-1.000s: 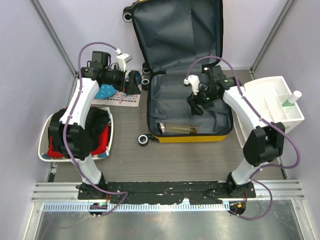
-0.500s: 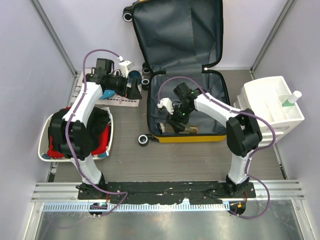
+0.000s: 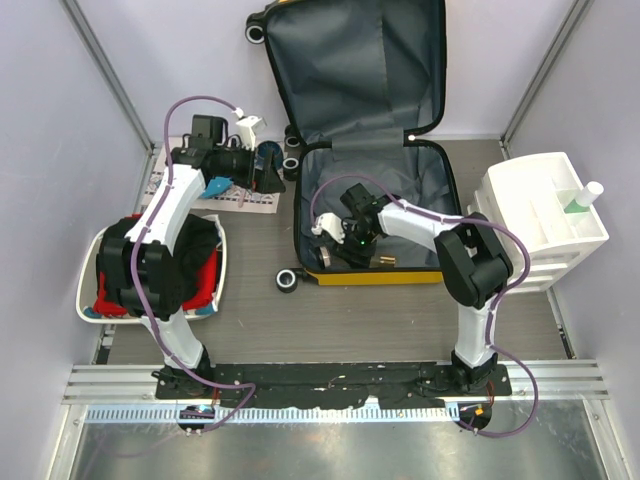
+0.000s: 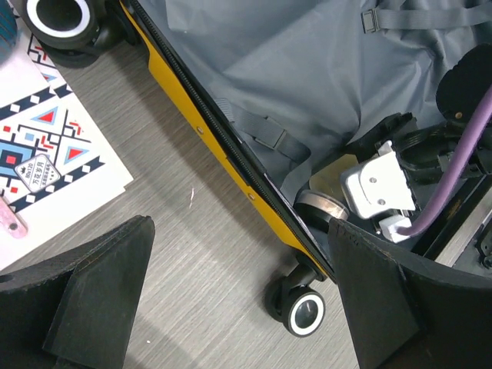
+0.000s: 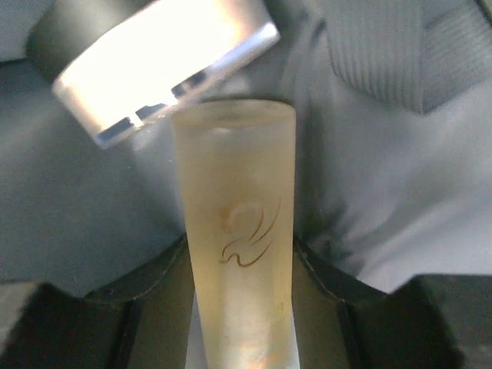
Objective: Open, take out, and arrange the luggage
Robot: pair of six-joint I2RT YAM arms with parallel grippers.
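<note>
Closely flanked by the two black fingers (image 5: pixel 69 323) of the right gripper (image 5: pixel 240 250) is a frosted, pale yellow bottle (image 5: pixel 234 177) marked with a thin swirl. The dark inner faces are set right against both its sides, but whether it is actually pinched cannot be told. Just beyond the bottle's far end a round silver-rimmed piece (image 5: pixel 161 61) is seen against the grey lining, and a grey webbing strap (image 5: pixel 384 54) is laid across the lining to the right.

All of this is found inside the luggage (image 3: pixel 385 276), low in the near left part of its lower shell. The luggage is laid open on the table (image 3: pixel 350 320), right of centre. The yellow lower shell is set flat, and the lid (image 3: pixel 360 60) is raised at the far side with its dark grey lining turned toward the overhead camera. A black wheel (image 3: pixel 287 280) is seen at the near left corner.

The left gripper (image 4: pixel 238 227) is spread wide with nothing between its fingers. It is held above bare table just beside the left edge of the luggage, apart from it. A patterned card (image 4: pixel 54 146) is laid on the table to its left. Farther left and nearer the arm bases, a white tray (image 3: pixel 88 305) is filled with black and red cloth (image 3: pixel 165 270). At the right edge of the table a white drawer unit (image 3: pixel 540 215) is placed, and a green bottle with a white cap (image 3: pixel 582 198) is lodged in its top.
</note>
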